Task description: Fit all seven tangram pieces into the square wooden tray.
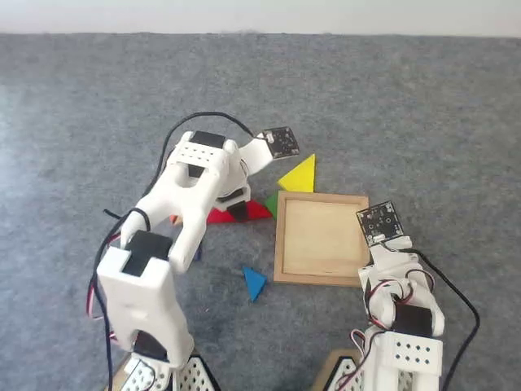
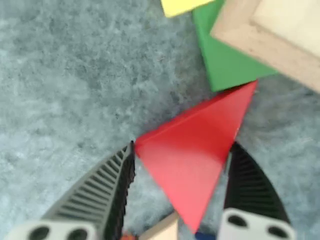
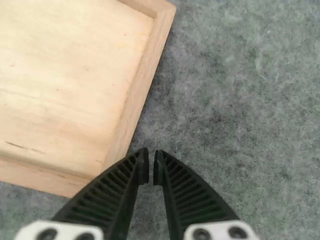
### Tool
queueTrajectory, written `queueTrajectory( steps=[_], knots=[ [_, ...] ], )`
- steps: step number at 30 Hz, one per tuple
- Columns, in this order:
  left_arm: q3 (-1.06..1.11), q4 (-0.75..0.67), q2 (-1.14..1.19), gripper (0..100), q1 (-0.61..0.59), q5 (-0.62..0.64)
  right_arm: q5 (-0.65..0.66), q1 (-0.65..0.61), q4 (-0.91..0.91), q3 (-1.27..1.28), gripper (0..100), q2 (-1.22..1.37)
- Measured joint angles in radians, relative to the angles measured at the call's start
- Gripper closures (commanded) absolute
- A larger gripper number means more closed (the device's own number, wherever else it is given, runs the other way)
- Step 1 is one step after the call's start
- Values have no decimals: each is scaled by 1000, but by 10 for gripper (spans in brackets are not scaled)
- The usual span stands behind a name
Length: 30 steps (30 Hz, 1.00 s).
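Left tool (image 2: 182,145) is sitting spread astride the red triangle (image 2: 195,150); right tool (image 3: 151,152), pressed together, is hovering over the grey bench (image 3: 240,100) beside the wooden tray (image 3: 145,75).

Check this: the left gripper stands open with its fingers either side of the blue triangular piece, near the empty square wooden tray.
Wrong colour. The left wrist view shows the left gripper open with its fingers either side of the red triangular piece, near the empty square wooden tray.
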Motion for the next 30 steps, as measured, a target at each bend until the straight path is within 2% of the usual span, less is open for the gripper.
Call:
queueTrajectory(
  steps=[6, 11, 21, 23, 28, 30],
  knots=[
    [-78, 26, 64, 741, -2, 0, 0, 0, 0, 0, 959, 0],
    [-84, 40, 69, 843, -2, 0, 0, 0, 0, 0, 959, 0],
    [-34, 84, -21, 844, 5, 49, 0, 0, 0, 0, 959, 0],
    [20, 89, -92, 827, 5, 55, 0, 0, 0, 0, 959, 0],
    [58, 89, -256, 675, 15, 123, 0, 0, 0, 0, 959, 0],
    [49, 78, -265, 681, 12, 163, 0, 0, 0, 0, 959, 0]
  ],
)
